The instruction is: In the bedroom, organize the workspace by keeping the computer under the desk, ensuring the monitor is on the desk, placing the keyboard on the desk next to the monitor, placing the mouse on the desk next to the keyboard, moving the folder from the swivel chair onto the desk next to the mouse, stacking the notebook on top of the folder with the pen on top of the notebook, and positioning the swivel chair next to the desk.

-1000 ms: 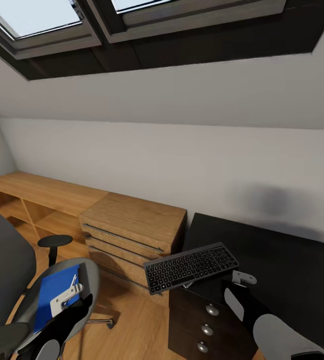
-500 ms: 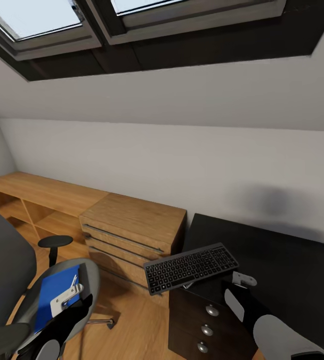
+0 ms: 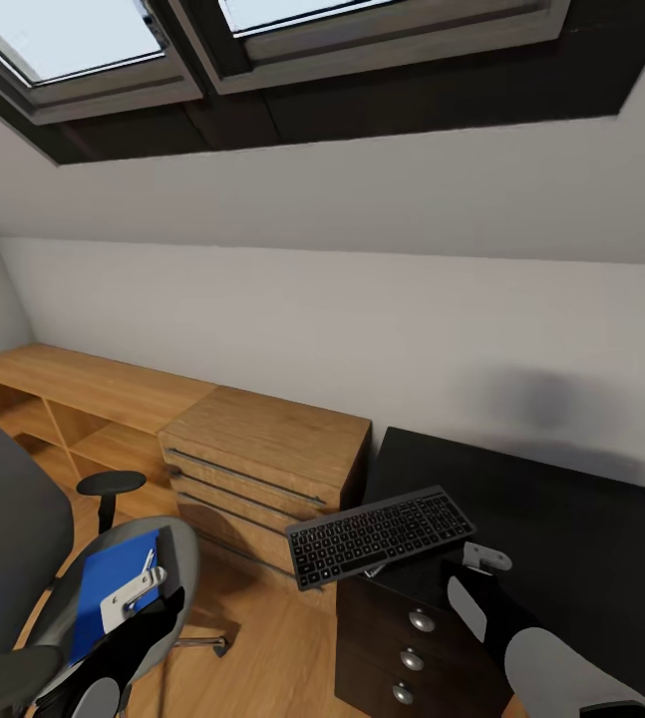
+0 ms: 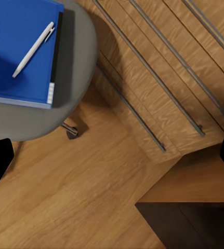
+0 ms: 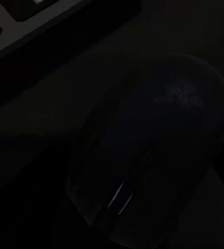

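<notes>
Keyboard [image 3: 380, 534] is sitting on the desk [image 3: 551, 529] at its near left corner, one end overhanging toward the wooden drawer chest [image 3: 262, 469]. Right gripper [image 3: 485, 558] is hovering just beside it over the desk edge; R wrist cam is looking at a dark mouse [image 5: 153, 161] close up, can't tell grip state. Folder [image 4: 21, 49] w/ pen [image 4: 34, 49] on top is lying on the swivel chair [image 3: 23, 558] seat. Left gripper [image 3: 128, 596] is hanging near the folder, state unclear
</notes>
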